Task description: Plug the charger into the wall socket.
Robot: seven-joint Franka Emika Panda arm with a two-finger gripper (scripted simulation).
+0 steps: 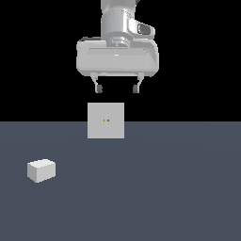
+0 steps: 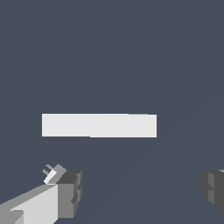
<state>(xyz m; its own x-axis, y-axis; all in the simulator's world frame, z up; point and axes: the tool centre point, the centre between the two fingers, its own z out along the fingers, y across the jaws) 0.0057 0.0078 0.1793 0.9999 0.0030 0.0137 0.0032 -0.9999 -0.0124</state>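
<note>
Gripper [image 1: 117, 88] is held wide open and empty, high above the wall socket [image 1: 106, 120]. Charger [image 1: 41, 170] lies on the worktop [image 1: 179, 188], well apart, twd exterior view's left. Approx. square alignment over the block is needed before descent, w/ fingers straddling its narrower sides.

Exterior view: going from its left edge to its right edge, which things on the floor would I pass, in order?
Small off-white rectangular charger block → flat upright pale grey-white square wall socket panel with two tiny dots at its centre. The gripper hangs above the panel with its fingers apart.
</note>
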